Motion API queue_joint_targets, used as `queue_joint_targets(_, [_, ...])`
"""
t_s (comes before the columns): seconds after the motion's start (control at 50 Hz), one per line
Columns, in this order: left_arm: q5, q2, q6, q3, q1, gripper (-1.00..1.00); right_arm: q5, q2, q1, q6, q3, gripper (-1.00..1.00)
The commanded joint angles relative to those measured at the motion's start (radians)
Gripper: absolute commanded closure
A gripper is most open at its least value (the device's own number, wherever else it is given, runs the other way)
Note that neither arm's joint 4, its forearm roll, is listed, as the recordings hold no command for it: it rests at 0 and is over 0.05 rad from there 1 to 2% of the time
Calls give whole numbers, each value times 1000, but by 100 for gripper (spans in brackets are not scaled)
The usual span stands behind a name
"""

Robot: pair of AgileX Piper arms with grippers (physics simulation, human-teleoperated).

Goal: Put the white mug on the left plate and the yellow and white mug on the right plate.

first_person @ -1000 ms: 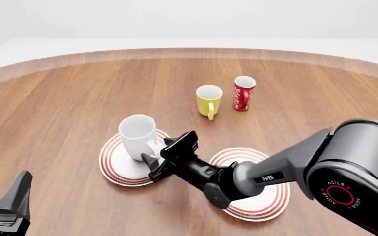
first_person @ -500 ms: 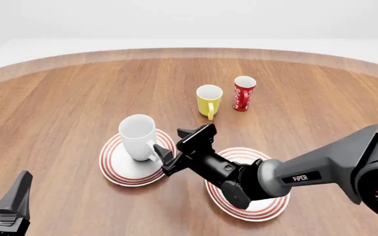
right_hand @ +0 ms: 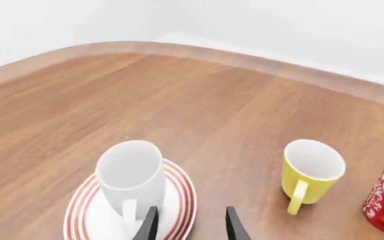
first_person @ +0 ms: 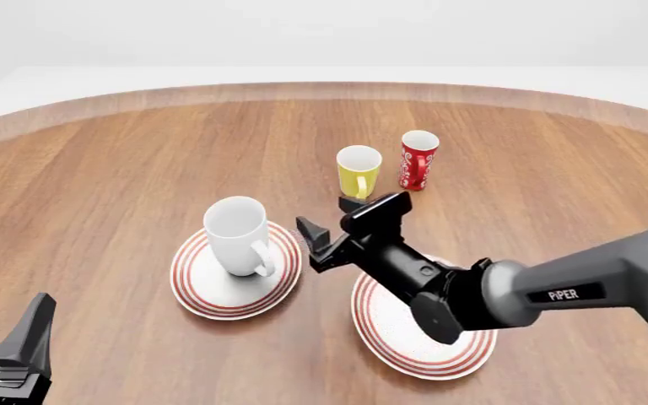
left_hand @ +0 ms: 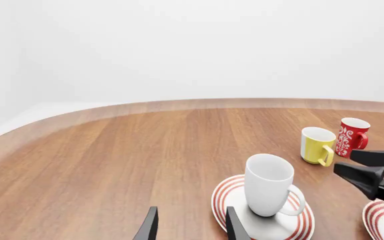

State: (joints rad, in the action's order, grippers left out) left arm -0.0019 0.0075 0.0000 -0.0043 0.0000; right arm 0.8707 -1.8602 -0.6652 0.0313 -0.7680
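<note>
**One mug seated, the yellow one waiting**

Warm brown wood planks run across the round table [first_person: 110, 160], set against a blank white backdrop. On it, the large glossy all-white mug [first_person: 237, 235] stands upright on the left plate [first_person: 206, 291], a round white dish with red concentric rings, its loop handle turned toward the camera. The small yellow mug with a white interior [first_person: 358, 172] stands upright on bare wood farther back, just beside a tall red patterned cup [first_person: 418, 159] and well apart from the matching right plate [first_person: 397, 342].

That yellow mug looks rigid, light and slick-glazed, so a pinch across the rim wall or on the loop handle, which faces the arms, seems the surest hold; a squeeze on the rounded body would likely slip.

Reaching in low over the right plate, the right gripper [first_person: 336, 221] points forward between the two mugs, fingers apart and holding nothing. At the near table edge sits the left gripper [left_hand: 188, 230], aimed toward the white mug, its fingers also parted and empty.
</note>
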Motion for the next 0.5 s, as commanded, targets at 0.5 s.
queue_joint_targets(0.5, [0, 0, 0, 0, 0, -100, -147, 33, 204, -28, -122, -100])
